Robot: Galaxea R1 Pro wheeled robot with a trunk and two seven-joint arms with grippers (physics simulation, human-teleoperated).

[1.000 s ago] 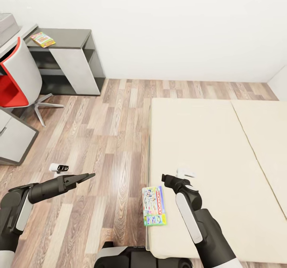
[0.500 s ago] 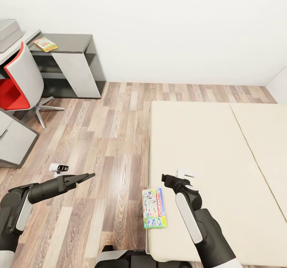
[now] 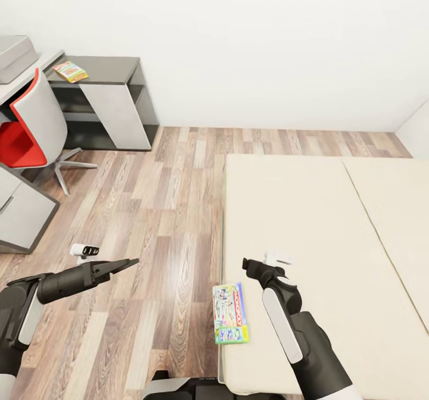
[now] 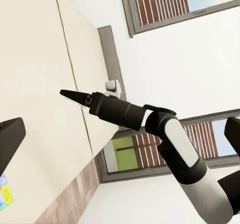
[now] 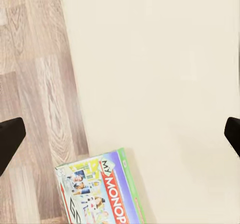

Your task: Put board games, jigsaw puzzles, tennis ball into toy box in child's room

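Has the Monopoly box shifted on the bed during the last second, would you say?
No. The Monopoly box sits at the same spot on the bed's near edge; only the camera tilted, sliding the scene down.

This is a bedroom in a home, likely a child's: a low bed (image 3: 322,257) with a plain beige mattress in two sections fills the 3 to 5 o'clock part of the head view, on a wood-plank floor (image 3: 161,209) under bare white walls. At 10 to 11 o'clock stand a grey desk (image 3: 110,69) carrying a bright puzzle (image 3: 70,71) and a red-and-white swivel chair (image 3: 30,132). A Monopoly box (image 3: 230,313) lies on the bed's near edge at 6 o'clock, and the left wrist view shows dark-framed windows (image 4: 165,6).
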